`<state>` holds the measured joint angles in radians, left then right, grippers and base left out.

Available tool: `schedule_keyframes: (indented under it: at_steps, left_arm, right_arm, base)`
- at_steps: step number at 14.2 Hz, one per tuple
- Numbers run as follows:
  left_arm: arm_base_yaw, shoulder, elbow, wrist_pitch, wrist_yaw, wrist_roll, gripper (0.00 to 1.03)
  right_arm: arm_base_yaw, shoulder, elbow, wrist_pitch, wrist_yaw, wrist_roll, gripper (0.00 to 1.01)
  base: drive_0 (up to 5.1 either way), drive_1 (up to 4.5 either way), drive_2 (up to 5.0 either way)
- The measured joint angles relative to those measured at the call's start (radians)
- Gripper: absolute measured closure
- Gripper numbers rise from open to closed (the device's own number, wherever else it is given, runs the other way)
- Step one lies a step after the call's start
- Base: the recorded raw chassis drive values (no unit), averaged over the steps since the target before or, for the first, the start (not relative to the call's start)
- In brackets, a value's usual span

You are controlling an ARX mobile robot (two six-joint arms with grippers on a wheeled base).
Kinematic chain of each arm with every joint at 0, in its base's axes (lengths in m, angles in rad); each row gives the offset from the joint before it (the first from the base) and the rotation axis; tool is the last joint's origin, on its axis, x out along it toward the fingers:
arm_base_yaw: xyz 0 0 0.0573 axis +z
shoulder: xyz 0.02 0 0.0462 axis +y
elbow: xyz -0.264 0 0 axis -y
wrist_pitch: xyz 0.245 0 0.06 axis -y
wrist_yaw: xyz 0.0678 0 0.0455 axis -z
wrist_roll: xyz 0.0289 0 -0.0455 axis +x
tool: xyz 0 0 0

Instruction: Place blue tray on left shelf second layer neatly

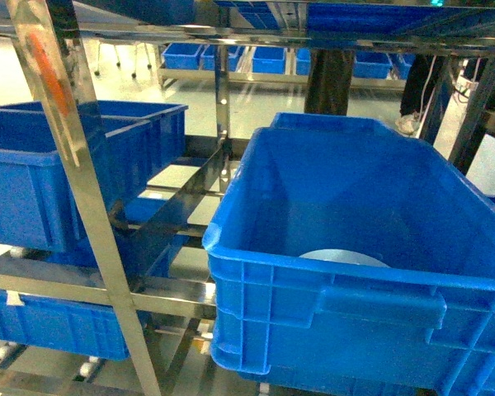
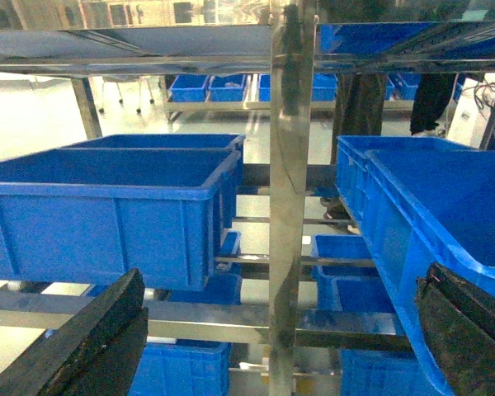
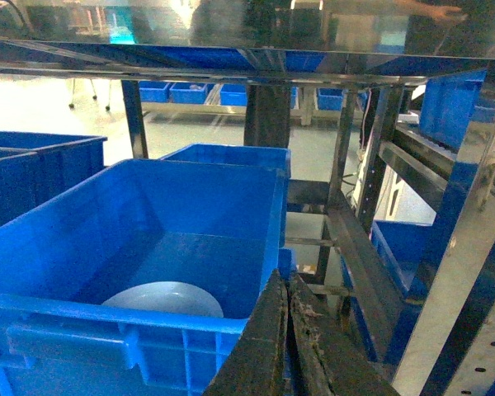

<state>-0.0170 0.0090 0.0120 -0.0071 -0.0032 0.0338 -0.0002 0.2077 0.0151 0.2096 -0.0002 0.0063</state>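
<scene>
white tray (image 3: 163, 299) half-hidden in crate (image 3: 140, 330); left pincer (image 2: 272, 346) apart, right pincer (image 3: 287, 330) seemingly together.

Even indoor light on my feeds, floor beyond the rack (image 2: 290, 165) washed out pale; steel post (image 1: 70, 140) glaring in head view, soft overall focus; dark blurred fingers (image 3: 268, 355) close to my wrist lenses

The crate (image 1: 355, 272) is open above, its high walls ringing the white tray (image 1: 344, 257).
</scene>
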Motion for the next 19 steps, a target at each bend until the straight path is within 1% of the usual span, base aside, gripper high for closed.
schedule_keyframes:
  at_steps: [2,3,4,6,7,11,13,14,15,19]
  left_arm:
    - [0.0,0.0,0.0,0.0,0.0,0.0,0.05]
    - [0.0,0.0,0.0,0.0,0.0,0.0,0.05]
    - [0.0,0.0,0.0,0.0,0.0,0.0,0.05]
    - [0.0,0.0,0.0,0.0,0.003,0.0,0.05]
    - [0.0,0.0,0.0,0.0,0.0,0.0,0.05]
    - [0.0,0.0,0.0,0.0,0.0,0.0,0.05]
    - [0.0,0.0,0.0,0.0,0.0,0.0,0.05]
    - [0.0,0.0,0.0,0.0,0.0,0.0,0.05]
    - [0.0,0.0,0.0,0.0,0.0,0.0,0.05]
    - [0.0,0.0,0.0,0.0,0.0,0.0,0.05]
  right_arm:
    - [0.0,-0.034,0.0,-0.036,0.0,0.0,0.99]
    - [0.0,-0.115,0.0,-0.164,0.0,0.0,0.99]
    - [0.0,-0.202,0.0,-0.208,0.0,0.0,0.99]
    - [0.0,-0.203,0.0,-0.214,0.0,0.0,0.99]
    - [0.0,-0.203,0.0,-0.214,0.001,0.0,0.97]
    - [0.0,-0.203,0.0,-0.214,0.001,0.0,0.39]
    - [0.0,-0.203,0.0,-0.214,0.001,0.0,0.12]
    - [0.0,-0.203,0.0,-0.214,0.001,0.0,0.01]
    - [0.0,-0.203,0.0,-0.214,0.001,0.0,0.04]
    - [0.0,-0.203,0.0,-0.214,0.001,0.0,0.03]
  base:
    - [0.0,0.0,0.0]
    - [0.0,0.0,0.0]
    - [0.0,0.0,0.0]
    - [0.0,0.0,0.0]
    - [0.0,0.0,0.0]
    - [0.0,0.0,0.0]
    - [0.0,0.0,0.0]
    - [0.0,0.0,0.0]
    - [0.0,0.0,0.0]
    - [0.0,0.0,0.0]
